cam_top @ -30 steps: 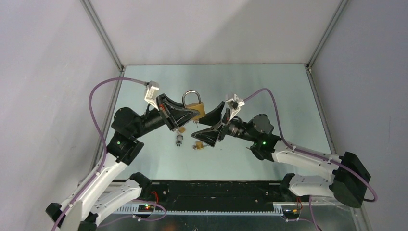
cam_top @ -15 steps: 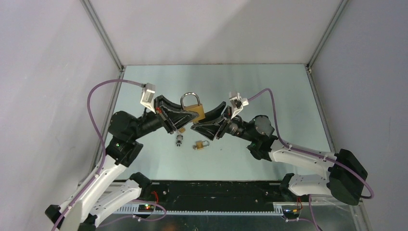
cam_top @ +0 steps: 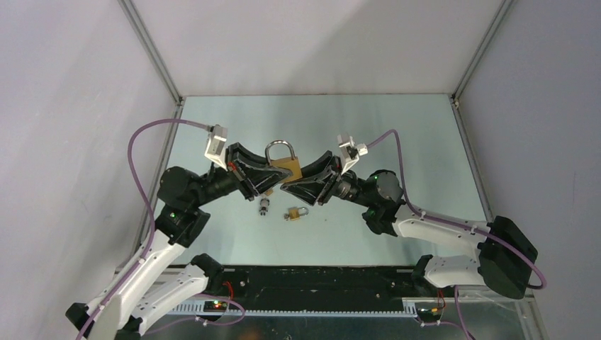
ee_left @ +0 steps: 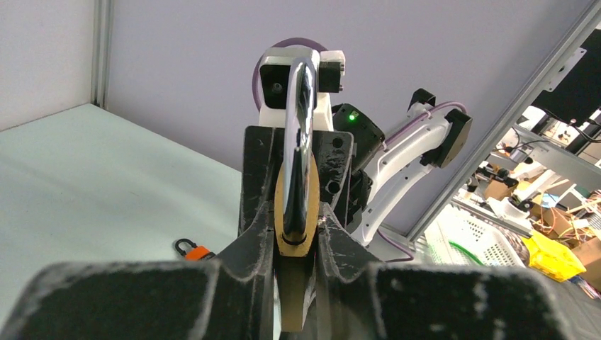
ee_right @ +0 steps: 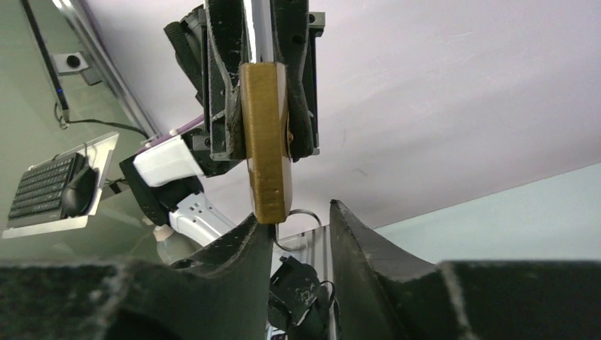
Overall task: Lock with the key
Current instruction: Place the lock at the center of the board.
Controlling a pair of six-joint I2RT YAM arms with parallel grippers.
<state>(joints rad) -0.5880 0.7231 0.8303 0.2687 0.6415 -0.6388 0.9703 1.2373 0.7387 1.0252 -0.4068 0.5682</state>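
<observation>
1. Padlock position. The brass padlock [cam_top: 287, 166] is held above the table [cam_top: 397, 134], near the table centre in the top view. Its steel shackle [cam_top: 280, 149] points toward 12 o'clock.

2. Left gripper [cam_top: 278, 171]. It reaches the padlock from 8 o'clock. In the left wrist view the two black fingers [ee_left: 255, 248] are pressed against the flat faces of the padlock [ee_left: 296, 205]. The body is pinched edge-on between them, and the shackle [ee_left: 298, 120] rises straight up out of the grip.

3. Right gripper [cam_top: 290, 183]. It reaches in from 4 o'clock and faces the left gripper tip to tip. In the right wrist view its jaws stand partly spread, with open background visible through the gap, and nothing is pinched. The lower end of the padlock [ee_right: 268, 142] sits at the tip of the finger [ee_right: 248, 241] at 9 o'clock of the gap and appears to touch it.

4. Items on the table. A second, small padlock [cam_top: 294, 212] lies at 5 o'clock of the held padlock. A small metal piece [cam_top: 264, 207] lies at 7 o'clock and is too small to identify. The two items lie apart from each other.
</observation>
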